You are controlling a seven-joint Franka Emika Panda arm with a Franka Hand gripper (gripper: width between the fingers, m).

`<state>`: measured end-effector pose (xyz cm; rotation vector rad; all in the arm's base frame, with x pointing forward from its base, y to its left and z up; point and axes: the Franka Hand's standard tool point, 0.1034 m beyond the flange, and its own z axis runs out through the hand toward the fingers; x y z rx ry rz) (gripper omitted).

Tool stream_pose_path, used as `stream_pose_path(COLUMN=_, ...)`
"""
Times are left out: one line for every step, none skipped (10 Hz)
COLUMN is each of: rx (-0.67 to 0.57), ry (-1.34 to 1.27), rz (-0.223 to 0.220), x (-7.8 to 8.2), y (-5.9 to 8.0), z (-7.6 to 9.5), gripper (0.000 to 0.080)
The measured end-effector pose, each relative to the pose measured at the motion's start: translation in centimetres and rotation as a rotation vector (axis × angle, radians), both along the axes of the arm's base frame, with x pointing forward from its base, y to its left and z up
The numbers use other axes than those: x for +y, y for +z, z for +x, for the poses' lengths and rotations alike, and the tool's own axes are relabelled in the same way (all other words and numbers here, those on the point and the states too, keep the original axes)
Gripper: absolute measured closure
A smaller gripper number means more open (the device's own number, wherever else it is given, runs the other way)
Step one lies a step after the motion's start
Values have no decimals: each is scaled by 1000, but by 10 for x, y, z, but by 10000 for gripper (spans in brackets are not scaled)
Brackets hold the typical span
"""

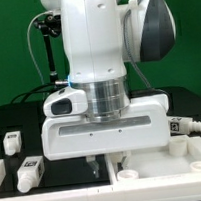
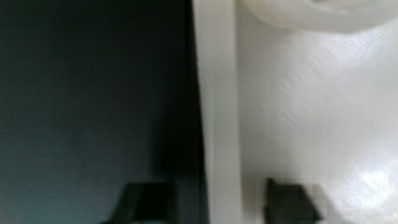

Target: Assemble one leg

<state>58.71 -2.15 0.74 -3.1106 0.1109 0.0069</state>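
Plainly, gripper [image 2: 214, 196] (jaws apart) straddles panel's left rim.

Three legs lie in plain sight on the surface [image 1: 2, 119]: first leg [image 1: 10, 141], second leg [image 1: 30, 174], third leg [image 1: 182, 125]. One white panel [image 1: 167, 174]; a rounded lump [image 1: 179, 149] on it is a corner socket

We see one leg [image 1: 29, 175], a stubby white block with black-and-white tags, lying well off the white panel [image 1: 156, 173] toward the exterior view's left. A second leg [image 1: 11, 143] lies farther back there. A third leg [image 1: 184, 125] sits just behind the panel's right end.
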Motion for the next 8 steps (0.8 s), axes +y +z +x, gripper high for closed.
stream_pose_path(rx=2, ry=1, rz=3, x=-1, y=9, z=-9, gripper=364)
stream_pose_path(rx=5, ry=-2, rz=7, x=-5, y=22, z=-22, gripper=364)
stream_pose_path(rx=6, ry=-13, rz=9, x=-10, y=34, z=-31, gripper=205)
stream_pose_path(rx=19, ry=-26, rz=13, x=-14, y=41, z=-36, gripper=167)
stream_pose_path(rx=18, ry=-35, rz=12, x=-15, y=42, z=-35, gripper=167)
stream_pose_path(rx=20, ry=-34, rz=12, x=-15, y=40, z=-36, gripper=153)
stream_pose_path(rx=20, ry=-34, rz=12, x=-15, y=40, z=-36, gripper=151)
stream_pose_path(rx=21, ry=-41, rz=13, x=-16, y=39, z=-36, gripper=151)
